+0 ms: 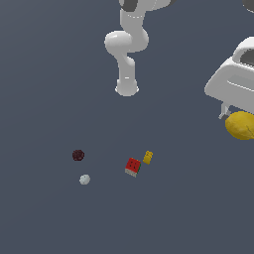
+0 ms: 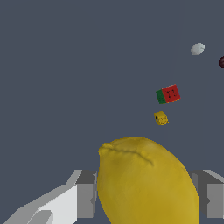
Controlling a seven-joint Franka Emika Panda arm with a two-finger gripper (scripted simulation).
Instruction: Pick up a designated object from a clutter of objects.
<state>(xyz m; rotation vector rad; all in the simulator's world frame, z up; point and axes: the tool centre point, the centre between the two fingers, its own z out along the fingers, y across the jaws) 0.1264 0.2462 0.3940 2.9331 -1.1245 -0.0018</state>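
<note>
the pincer (image 2: 146,197) is clamped on the lemon (image 2: 146,183), one finger on each side of it, and in the exterior view the fruit hangs under the hand, well above the worktop (image 1: 44,99). the pick looks done or nearly so; what remains is likely only to keep the grip firm while carrying. far below the pincer lie the red block (image 1: 132,166), the small yellow brick (image 1: 148,157), the maroon ball (image 1: 78,155) and the grey ball (image 1: 85,179), all well apart from it, leaving open room on every side.
</note>
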